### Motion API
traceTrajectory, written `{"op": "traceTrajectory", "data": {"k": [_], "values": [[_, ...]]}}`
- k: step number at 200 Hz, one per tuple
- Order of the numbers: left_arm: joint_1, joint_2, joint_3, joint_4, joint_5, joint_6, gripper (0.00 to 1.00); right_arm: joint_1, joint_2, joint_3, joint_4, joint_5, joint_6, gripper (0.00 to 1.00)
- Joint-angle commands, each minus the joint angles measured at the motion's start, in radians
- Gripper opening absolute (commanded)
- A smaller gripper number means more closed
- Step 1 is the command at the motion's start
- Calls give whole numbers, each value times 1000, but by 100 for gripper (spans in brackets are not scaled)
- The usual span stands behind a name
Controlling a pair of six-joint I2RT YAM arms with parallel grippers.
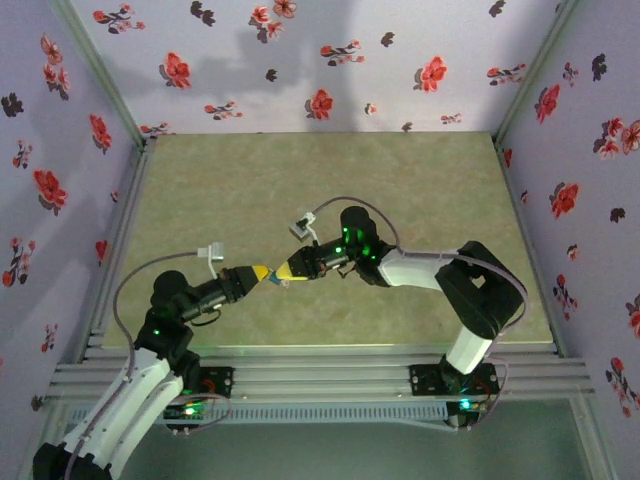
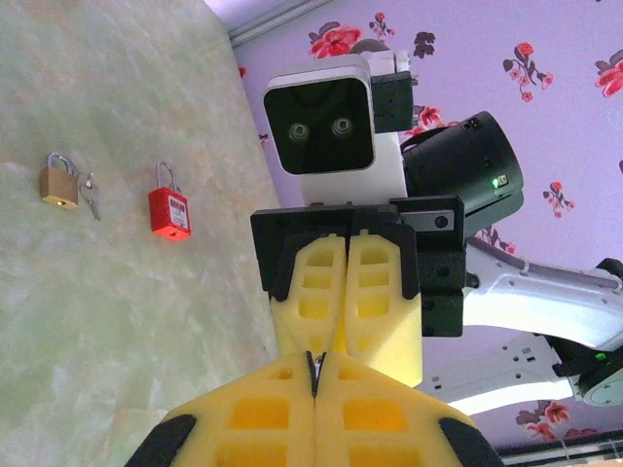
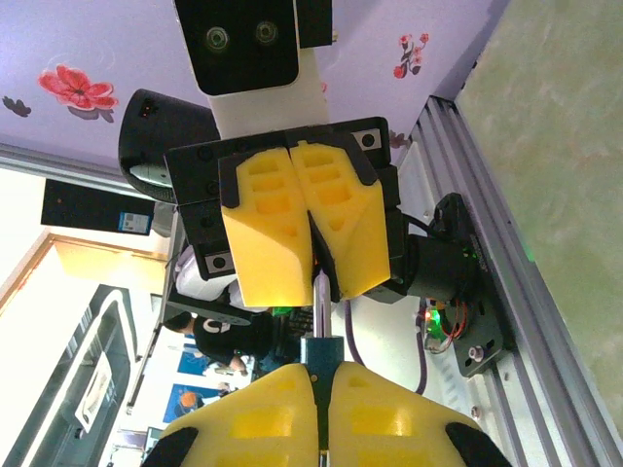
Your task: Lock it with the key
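Greenish-beige marbled desk (image 1: 320, 190), boxed in on three sides by lilac wallpaper walls (image 1: 330, 60) printed with red and dark flowers. Ribbed aluminium rail frame (image 1: 320, 375) runs along the near edge of the desk, with slimmer rails up the left and right sides. Right wrist view: past the rails, a black box (image 3: 92, 207) with a blue label sits on a tan ledge.
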Motion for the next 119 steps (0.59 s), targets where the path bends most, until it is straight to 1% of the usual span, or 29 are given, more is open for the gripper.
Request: {"op": "traceTrajectory", "data": {"k": [1, 36, 119], "values": [[-42, -8, -28, -10, 110, -12, 0, -15, 11, 74, 105, 106, 3, 0], [-63, -8, -27, -5, 90, -11, 0, -18, 25, 91, 62, 123, -36, 0], [-109, -5, -31, 31, 41, -13, 0, -18, 41, 110, 54, 143, -42, 0]]}}
